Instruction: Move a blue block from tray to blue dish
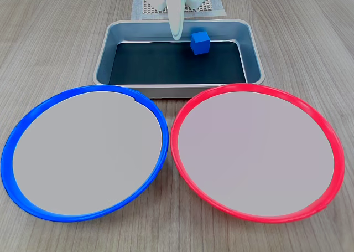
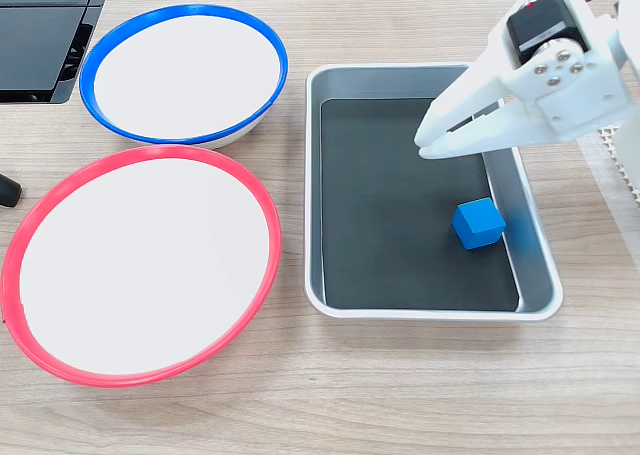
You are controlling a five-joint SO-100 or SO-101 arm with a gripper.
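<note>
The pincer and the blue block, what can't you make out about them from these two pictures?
- Pincer: the fingertips look almost together in a fixed view, yet whether any gap remains is unclear; in the other fixed view the fingers overlap into one white blade.
- Arm: cut off by the top edge in one fixed view, by the right edge in the other.
- Blue block: its far faces, turned away in the tray.

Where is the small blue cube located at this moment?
The small bright blue cube lies on the dark bottom of the rectangular grey metal tray, near its right wall in this fixed view, just below the white claw.
</note>
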